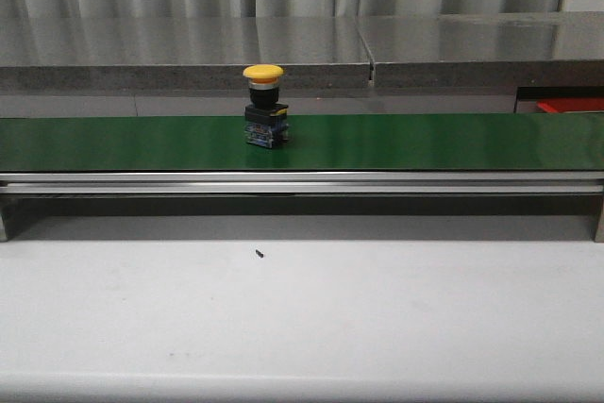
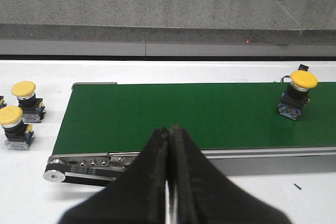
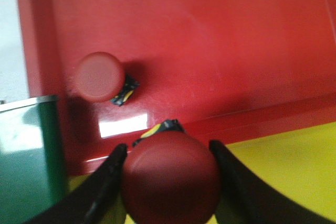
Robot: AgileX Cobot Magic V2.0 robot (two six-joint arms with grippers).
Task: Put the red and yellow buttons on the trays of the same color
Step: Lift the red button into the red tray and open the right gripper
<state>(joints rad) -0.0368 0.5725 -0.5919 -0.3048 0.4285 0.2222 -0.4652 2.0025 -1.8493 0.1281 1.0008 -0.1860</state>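
In the right wrist view my right gripper (image 3: 167,146) is shut on a red button (image 3: 170,179), its domed cap held between both fingers. It hangs over the rim where the red tray (image 3: 210,45) meets the yellow tray (image 3: 286,166). A second red button (image 3: 98,76) lies inside the red tray. One yellow button (image 1: 264,110) stands upright on the green belt (image 1: 425,141); the same yellow button (image 2: 297,94) shows in the left wrist view. My left gripper (image 2: 170,129) is shut and empty, short of the belt's near rail. Neither gripper shows in the front view.
Two more yellow buttons (image 2: 27,99) (image 2: 14,127) stand on the white table off the belt's end. A tiny black speck (image 1: 258,253) lies on the table in front of the belt. A red edge (image 1: 571,106) shows beyond the belt's right end. A steel counter (image 1: 302,44) runs behind.
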